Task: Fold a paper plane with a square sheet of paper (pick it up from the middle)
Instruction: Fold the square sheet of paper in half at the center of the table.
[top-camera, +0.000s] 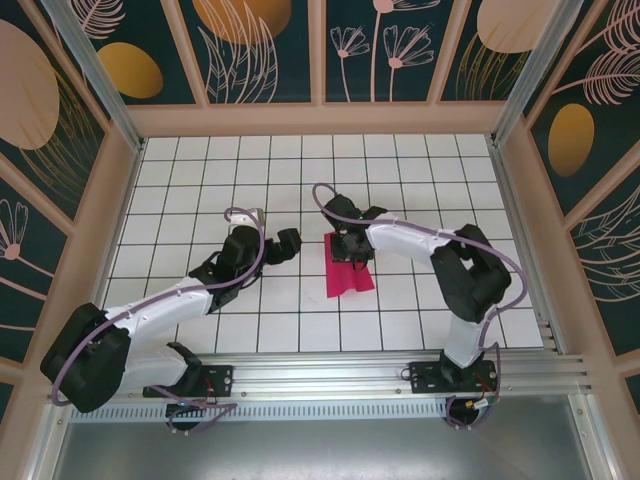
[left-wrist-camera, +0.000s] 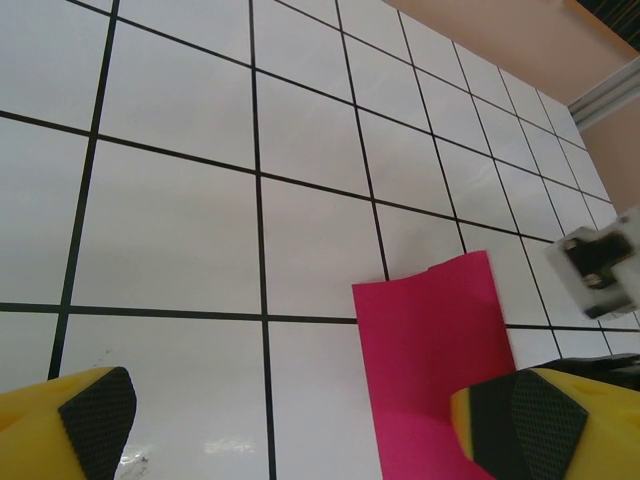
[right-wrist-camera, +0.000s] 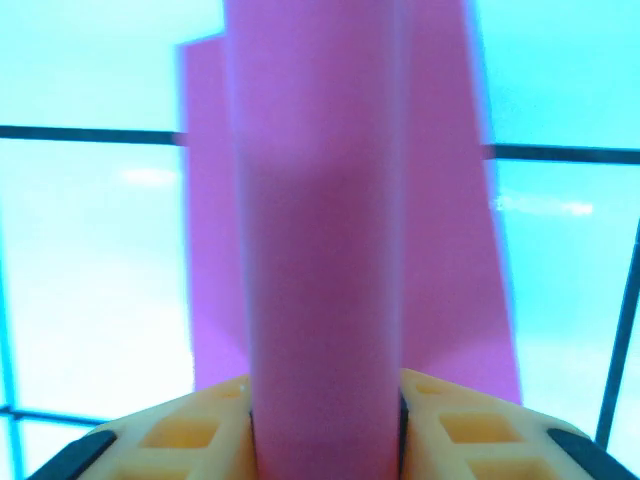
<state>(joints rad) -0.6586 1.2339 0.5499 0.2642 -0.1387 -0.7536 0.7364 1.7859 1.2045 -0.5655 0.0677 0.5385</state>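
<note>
My right tool (top-camera: 350, 250) is down on the far part of the square sheet of paper (top-camera: 350, 282), which lies about the middle of the table (top-camera: 200, 170), a little to the right of centre. In the right wrist view a raised ridge of the magenta sheet runs straight up between my yellow fingers (right-wrist-camera: 180, 435). Both fingers sit against its sides, so I take the jaws as narrowed onto that pinched-up ridge, with the rest of the sheet spreading out to either side on the tiles. My left tool (top-camera: 288, 243) hangs just left of the sheet with its jaws spread wide and nothing in them. From its wrist camera the sheet's near-left edge shows flat on the white grid.

I judge this paper to be very light and limp. It buckles under a pinch, slides easily on the glossy tiles, and will keep any crease I give it, wanted or not. So the hold belongs on the centre ridge, squeezed gently enough not to crumple it. Lifted from there, I expect most of the sheet to droop to one side.
</note>
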